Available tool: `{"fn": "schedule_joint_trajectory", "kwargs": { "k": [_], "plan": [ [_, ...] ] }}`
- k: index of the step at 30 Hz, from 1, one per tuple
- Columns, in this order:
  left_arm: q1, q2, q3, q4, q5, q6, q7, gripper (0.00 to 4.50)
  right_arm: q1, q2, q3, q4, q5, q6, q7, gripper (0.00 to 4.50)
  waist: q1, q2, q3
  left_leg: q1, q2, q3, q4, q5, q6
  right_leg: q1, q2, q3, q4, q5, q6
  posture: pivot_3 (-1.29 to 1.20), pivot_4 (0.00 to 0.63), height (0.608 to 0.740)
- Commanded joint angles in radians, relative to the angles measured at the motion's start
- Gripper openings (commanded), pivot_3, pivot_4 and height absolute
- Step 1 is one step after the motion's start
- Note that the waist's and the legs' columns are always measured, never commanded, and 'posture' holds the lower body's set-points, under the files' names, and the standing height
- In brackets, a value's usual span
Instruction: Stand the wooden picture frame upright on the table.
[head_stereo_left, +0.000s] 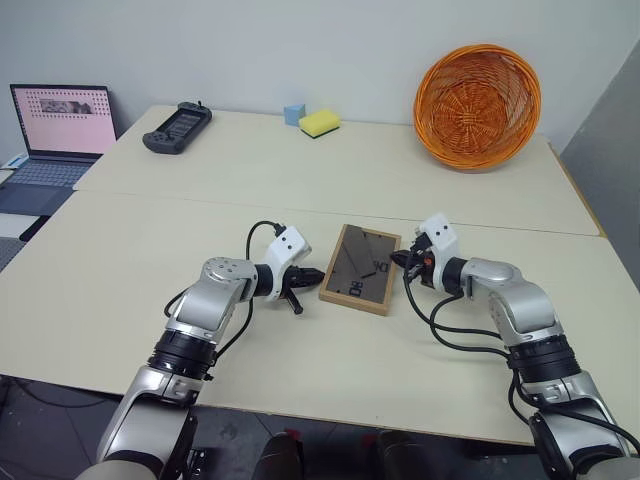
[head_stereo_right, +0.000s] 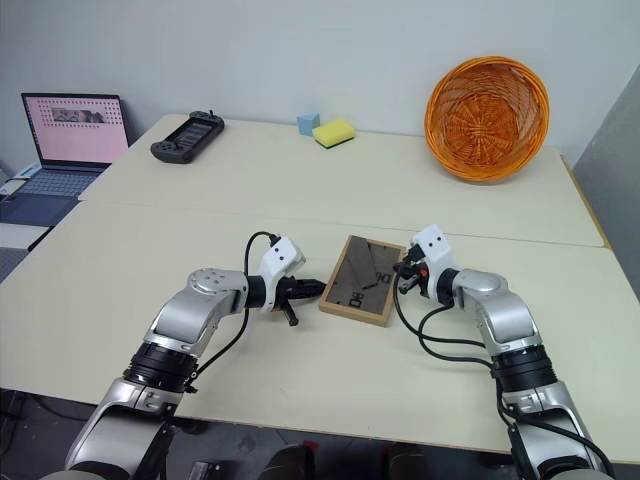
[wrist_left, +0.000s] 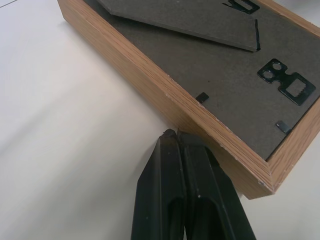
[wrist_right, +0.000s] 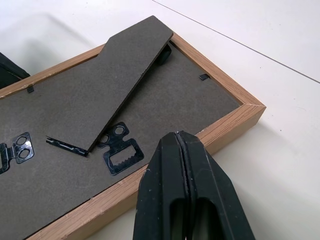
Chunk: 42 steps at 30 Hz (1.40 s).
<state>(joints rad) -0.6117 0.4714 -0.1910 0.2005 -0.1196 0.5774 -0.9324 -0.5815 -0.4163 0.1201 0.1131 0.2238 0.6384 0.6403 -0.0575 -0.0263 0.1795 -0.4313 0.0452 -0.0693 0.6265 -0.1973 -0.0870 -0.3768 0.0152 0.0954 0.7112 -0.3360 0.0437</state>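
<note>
Wooden picture frame (head_stereo_left: 360, 268) lies back-up at centre of the counter (head_stereo_left: 330, 165). Left gripper (head_stereo_left: 312, 276) and right gripper (head_stereo_left: 403, 262) flank it, fingers pressed together, holding nothing.

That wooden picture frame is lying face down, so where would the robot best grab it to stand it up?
Probably by its two long wooden edges, one gripper from each side. The wooden picture frame lies flat, back panel up, with the shut left gripper and right gripper flanking it. The raised rim gives firm faces.

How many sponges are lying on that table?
1, at the far edge of the table: a yellow sponge with a small blue block just left of it. None seems hidden.
</note>
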Motion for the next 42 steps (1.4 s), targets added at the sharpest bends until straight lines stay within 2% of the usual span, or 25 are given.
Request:
{"fn": "schedule_joint_trajectory", "kwargs": {
  "k": [1,5,12,20,29,37,42],
  "plan": [
    [-0.015,0.008,0.028,-0.023,-0.025,-0.001,-0.002,0.00,-0.013,-0.015,-0.012,-0.023,-0.002,-0.010,0.015,0.02,0.000,0.000,0.000,0.000,0.000,0.000,0.000,0.000,0.000,0.000,0.000,0.000,0.000,0.000,0.000,0.00,0.150,0.740],
    [-0.011,0.006,0.030,-0.037,-0.033,0.011,0.002,0.00,-0.014,-0.032,-0.029,-0.009,-0.007,-0.021,0.021,0.02,0.000,0.000,0.000,0.000,0.000,0.000,0.000,0.000,0.000,0.000,0.000,0.000,0.000,0.000,0.000,0.00,0.150,0.740],
    [0.015,0.007,0.021,-0.082,-0.045,0.033,0.007,0.00,-0.062,-0.052,-0.060,0.153,-0.028,-0.111,0.019,0.02,0.000,0.000,0.000,0.000,0.000,0.000,0.000,0.000,0.000,0.000,0.000,0.000,0.000,0.000,0.000,0.00,0.150,0.740],
    [0.016,0.004,0.020,-0.104,-0.056,0.051,0.016,0.00,-0.069,0.013,-0.021,0.236,-0.066,-0.171,0.019,0.02,-0.002,0.000,0.000,0.000,0.000,0.000,0.000,0.000,0.000,0.000,0.000,0.000,0.000,0.000,0.000,0.00,0.150,0.740],
    [0.033,0.001,0.020,-0.127,-0.063,0.069,0.026,0.00,-0.102,0.063,-0.027,0.207,-0.067,-0.154,0.021,0.02,-0.002,0.000,0.000,0.000,0.000,0.000,0.000,0.000,0.000,0.000,0.000,0.000,0.000,0.000,0.000,0.00,0.150,0.740],
    [0.032,-0.005,0.023,-0.121,-0.061,0.064,0.033,0.00,-0.083,0.022,-0.016,0.202,-0.101,-0.169,0.036,0.02,0.000,0.000,0.000,0.000,0.000,0.000,0.000,0.000,0.000,0.000,0.000,0.000,0.000,0.000,0.000,0.00,0.150,0.740],
    [-0.007,0.065,0.089,-0.095,-0.111,0.116,-0.021,0.00,-0.010,-0.083,-0.014,0.073,-0.111,-0.161,0.099,0.02,0.001,0.000,0.000,0.000,0.000,0.000,0.000,0.000,0.000,0.000,0.000,0.000,0.000,0.000,0.000,0.00,0.150,0.740]
  ]
}}
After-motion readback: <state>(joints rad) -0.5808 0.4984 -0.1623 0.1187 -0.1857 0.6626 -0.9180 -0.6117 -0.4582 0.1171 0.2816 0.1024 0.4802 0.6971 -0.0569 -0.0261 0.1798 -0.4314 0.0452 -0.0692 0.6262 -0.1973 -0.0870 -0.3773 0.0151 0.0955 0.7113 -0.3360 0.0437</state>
